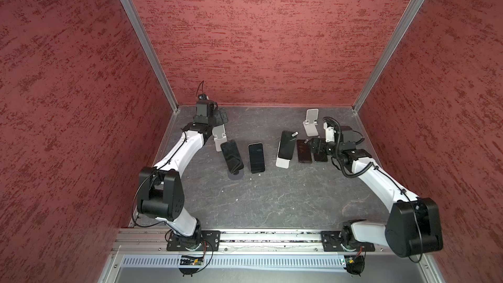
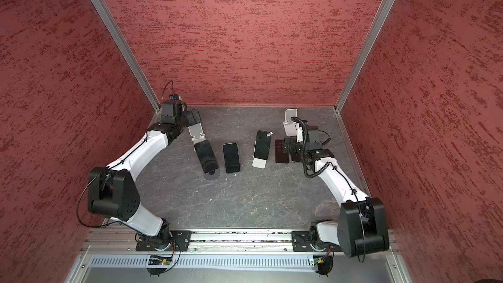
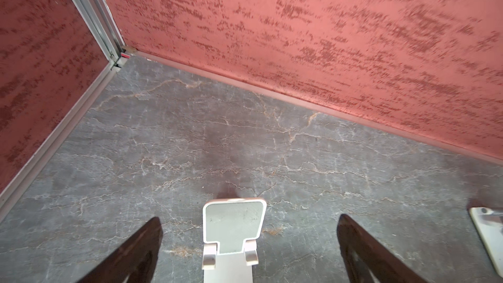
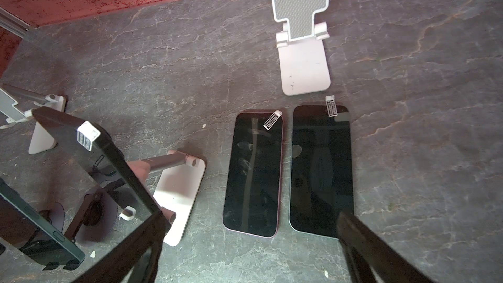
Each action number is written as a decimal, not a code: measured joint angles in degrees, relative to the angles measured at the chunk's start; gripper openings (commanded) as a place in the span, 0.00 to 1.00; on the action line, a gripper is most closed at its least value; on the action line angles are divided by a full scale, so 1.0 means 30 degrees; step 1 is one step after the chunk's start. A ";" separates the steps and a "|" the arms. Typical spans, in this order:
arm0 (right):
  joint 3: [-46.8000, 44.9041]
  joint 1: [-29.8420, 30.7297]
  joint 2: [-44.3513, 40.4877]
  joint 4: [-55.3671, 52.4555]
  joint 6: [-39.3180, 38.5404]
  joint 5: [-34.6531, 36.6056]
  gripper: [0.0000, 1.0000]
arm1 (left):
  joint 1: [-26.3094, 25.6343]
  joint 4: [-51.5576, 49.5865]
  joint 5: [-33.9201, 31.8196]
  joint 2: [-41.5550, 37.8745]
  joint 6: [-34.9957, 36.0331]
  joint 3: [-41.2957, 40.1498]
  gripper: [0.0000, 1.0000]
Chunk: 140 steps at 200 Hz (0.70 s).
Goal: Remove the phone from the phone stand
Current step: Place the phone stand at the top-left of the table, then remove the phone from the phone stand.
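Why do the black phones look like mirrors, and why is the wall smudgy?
Right wrist view: the pink-edged phone shows pale reflections on glossy glass, the propped phone mirrors nearby things; left wrist view: the red wall streaks sideways, its own mottled pattern.

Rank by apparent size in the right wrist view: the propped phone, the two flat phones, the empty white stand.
1. propped phone: largest, but nearest the camera, so unsure.
2. pink-edged flat phone and silver-edged flat phone: alike, unranked.
3. empty white stand: slightly smaller, top cropped.

Even, soft overhead light; weak shadows; wrist views mostly sharp (wall texture patterned), edges distorted.
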 measured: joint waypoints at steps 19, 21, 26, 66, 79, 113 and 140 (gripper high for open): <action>0.0000 0.0000 0.0000 -0.0015 0.0109 -0.0007 0.99 | -0.0029 -0.0488 -0.0109 -0.0889 -0.0350 -0.0189 1.00; 0.0000 0.0000 0.0000 -0.0022 0.0146 -0.0015 0.99 | -0.0036 -0.0539 -0.0117 -0.1020 -0.0386 -0.0240 1.00; 0.0000 0.0000 0.0000 -0.0029 0.0189 -0.0022 0.99 | -0.0036 -0.0714 -0.0138 -0.1290 -0.0503 -0.0364 1.00; 0.0000 0.0000 0.0000 -0.0051 0.0794 -0.0437 0.99 | -0.0357 -0.2616 -0.0284 -0.3920 -0.1559 -0.1683 1.00; 0.0000 0.0000 -0.0007 -0.0066 0.1005 -0.0641 0.99 | -0.0619 -0.3235 -0.0328 -0.4969 -0.1923 -0.2331 1.00; 0.0000 0.0000 -0.0124 -0.0219 0.1355 -0.1013 0.99 | -0.1654 -0.5078 -0.0765 -0.7366 -0.2630 -0.3432 1.00; 0.0007 0.0015 -0.0415 -0.0284 0.1574 -0.1275 0.99 | -0.2834 -0.6178 -0.1209 -0.9078 -0.3031 -0.4233 1.00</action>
